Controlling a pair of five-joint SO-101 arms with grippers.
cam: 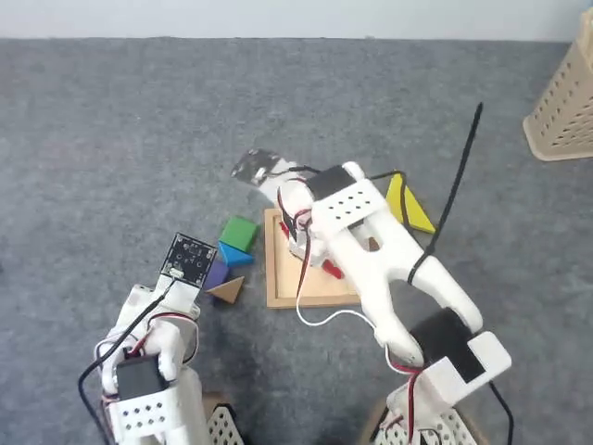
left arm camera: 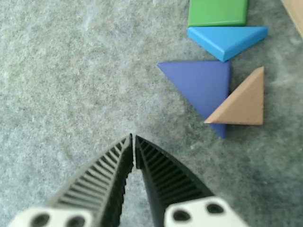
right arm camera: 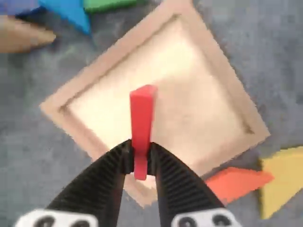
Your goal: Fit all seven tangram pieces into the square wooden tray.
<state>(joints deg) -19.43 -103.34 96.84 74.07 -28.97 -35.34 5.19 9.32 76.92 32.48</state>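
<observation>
Tray (cam: 272,264) first: square, pale wood, lying on the grey carpet (cam: 111,139) just below the centre of the high view, with its floor bare in the right wrist view. A white arm stretches over it from the lower right of the frame.

And there's the right gripper (right arm camera: 140,158), black ribbed jaws pinched in close on a red piece (right arm camera: 142,118), a thin slab held on edge and pointing at the tray floor. Whether it touches the wood, I can't tell.

Over to the left gripper (left arm camera: 133,139): jaws closed tip to tip, nothing between them, hanging over bare carpet just short of the loose pieces.

Yellow triangle (cam: 405,204) lies right of the tray, outside it, and an orange piece (right arm camera: 236,182) lies just beside it on the carpet.

Left of the tray is a tight cluster: the purple triangle (left arm camera: 201,87) has the tan triangle (left arm camera: 241,101) lying partly on top of it. The blue triangle (left arm camera: 227,39) is just beside the green square (left arm camera: 218,12). All but the tan one are flat on the carpet.
</observation>
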